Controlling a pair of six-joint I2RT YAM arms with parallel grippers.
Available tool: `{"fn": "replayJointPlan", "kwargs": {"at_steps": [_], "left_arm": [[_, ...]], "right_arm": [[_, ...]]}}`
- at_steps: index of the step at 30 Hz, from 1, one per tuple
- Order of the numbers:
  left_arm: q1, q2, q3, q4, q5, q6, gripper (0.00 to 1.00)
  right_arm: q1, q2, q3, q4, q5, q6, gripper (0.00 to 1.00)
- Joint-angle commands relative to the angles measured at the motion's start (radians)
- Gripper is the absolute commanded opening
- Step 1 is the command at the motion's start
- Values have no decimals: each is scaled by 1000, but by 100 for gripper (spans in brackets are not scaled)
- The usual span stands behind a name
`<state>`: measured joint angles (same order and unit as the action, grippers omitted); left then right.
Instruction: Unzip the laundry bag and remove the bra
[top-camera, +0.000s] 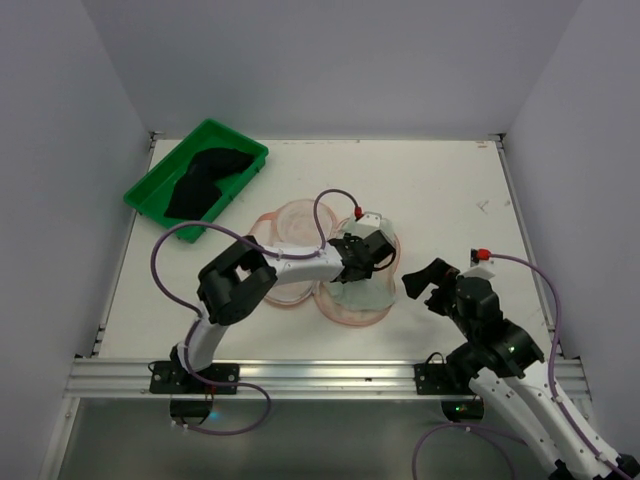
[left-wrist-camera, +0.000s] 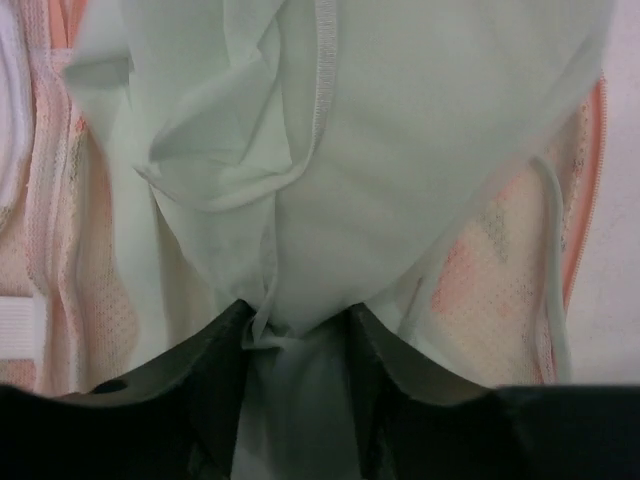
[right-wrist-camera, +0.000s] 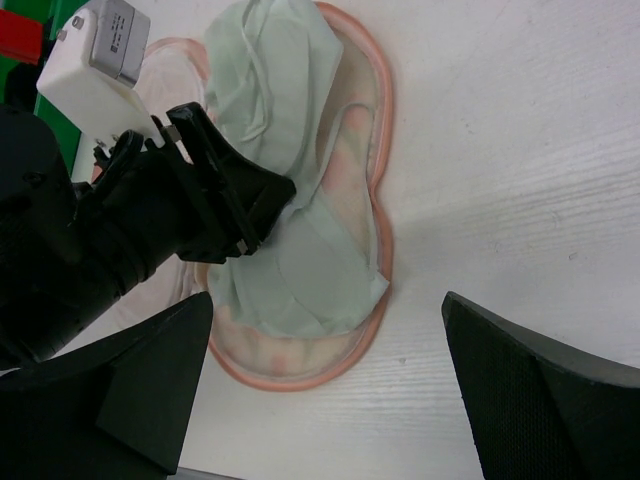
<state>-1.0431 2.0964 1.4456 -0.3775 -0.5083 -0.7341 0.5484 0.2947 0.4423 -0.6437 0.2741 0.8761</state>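
The bag lies unzipped and spread flat in the middle of the table, its two pink-trimmed halves side by side with the mesh lining facing up. The bra, which looks pale mint here, sits crumpled in the right half and covers most of it. A thin strap loops across the printed lining near the edge. The left gripper reaches over the bag from the left. Its fingers are closing on a gathered fold of the bra, and the fabric fans out above them. The bra is still resting on the lining. The right gripper is just beside the bag's right edge, above bare table. Its fingers are spread wide and hold nothing. At the far left corner, a green tray sits at an angle with a black cloth in it, well apart from the bag.
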Motion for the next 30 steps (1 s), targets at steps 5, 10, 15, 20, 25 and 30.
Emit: {"fn": "replayJointPlan", "kwargs": {"at_steps": [5, 10, 15, 20, 25, 30], "left_arm": [[-3, 2, 29, -11, -49, -31, 18], [-2, -88, 1, -9, -19, -24, 0], [-2, -242, 1, -18, -25, 58, 0], [2, -418, -4, -11, -44, 172, 0], [73, -562, -11, 2, -41, 396, 0], [315, -722, -105, 93, 11, 717, 0]], "right_arm": [[-4, 3, 1, -5, 31, 11, 99], [-4, -2, -2, -2, 31, 11, 99], [-4, 0, -2, -4, 30, 11, 99], [-5, -3, -4, 3, 28, 8, 99], [-4, 0, -4, 4, 27, 3, 99], [-4, 7, -5, 10, 13, -2, 99]]}}
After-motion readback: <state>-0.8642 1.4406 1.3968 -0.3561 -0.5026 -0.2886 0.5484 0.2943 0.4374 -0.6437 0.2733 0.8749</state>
